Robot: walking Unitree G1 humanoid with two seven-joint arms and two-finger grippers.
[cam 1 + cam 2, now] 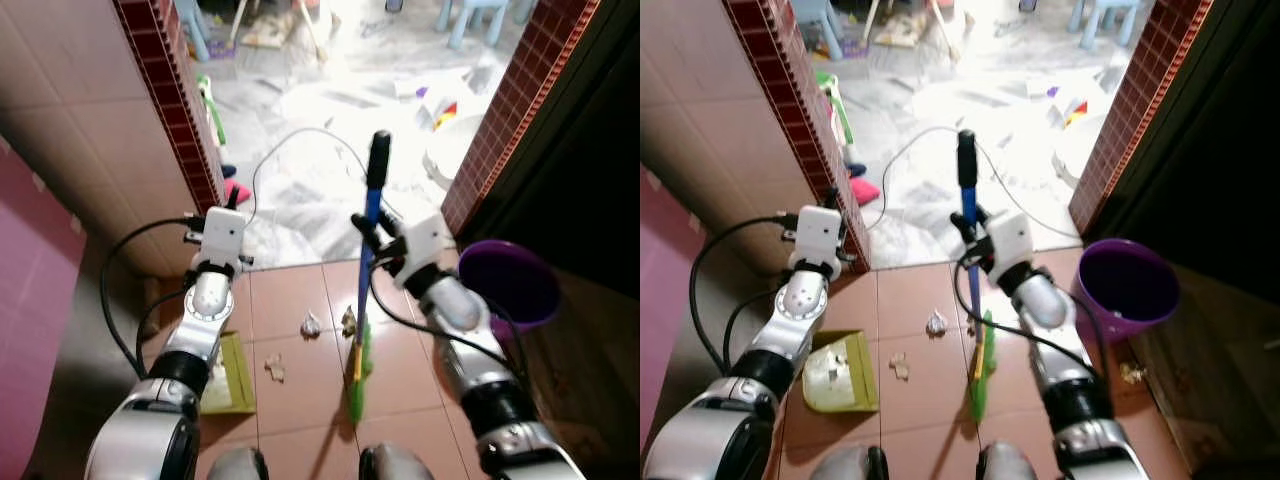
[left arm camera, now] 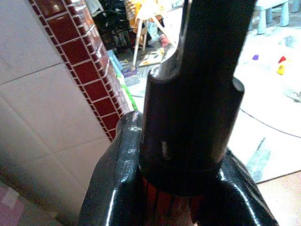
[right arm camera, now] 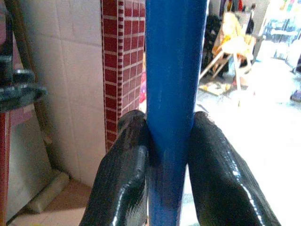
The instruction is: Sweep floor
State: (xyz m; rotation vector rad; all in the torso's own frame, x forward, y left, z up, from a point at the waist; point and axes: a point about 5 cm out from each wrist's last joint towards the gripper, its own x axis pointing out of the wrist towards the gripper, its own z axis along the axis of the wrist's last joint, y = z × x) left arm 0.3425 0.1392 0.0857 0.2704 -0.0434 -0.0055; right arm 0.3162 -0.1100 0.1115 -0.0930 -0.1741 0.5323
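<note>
At the doorway between the brick pillars, right gripper [image 1: 372, 238] clenched on the blue broom [image 1: 367, 262] shaft, just below the black top grip. Broom upright, slightly tilted, green head on the tile near the robot's feet. Left gripper [image 2: 183, 183] closed around a black handle with a red section below it, likely the dustpan [image 1: 841, 374] handle; pan lies on the tile under the left arm. Crumpled scraps [image 1: 311, 325] between pan and broom head.

Handling, judged: long, light, stiff shaft; smooth painted surface, so prone to slipping or twisting in the jaws under side load. High grip gives reach but poor leverage at the head; lower hold would steady strokes. Soft bristles bend, light scraps scatter, so short gentle strokes towards the pan. Bucket [image 1: 512, 282] just right of the arm, cable [image 1: 300, 135] beyond: snag risks.
</note>
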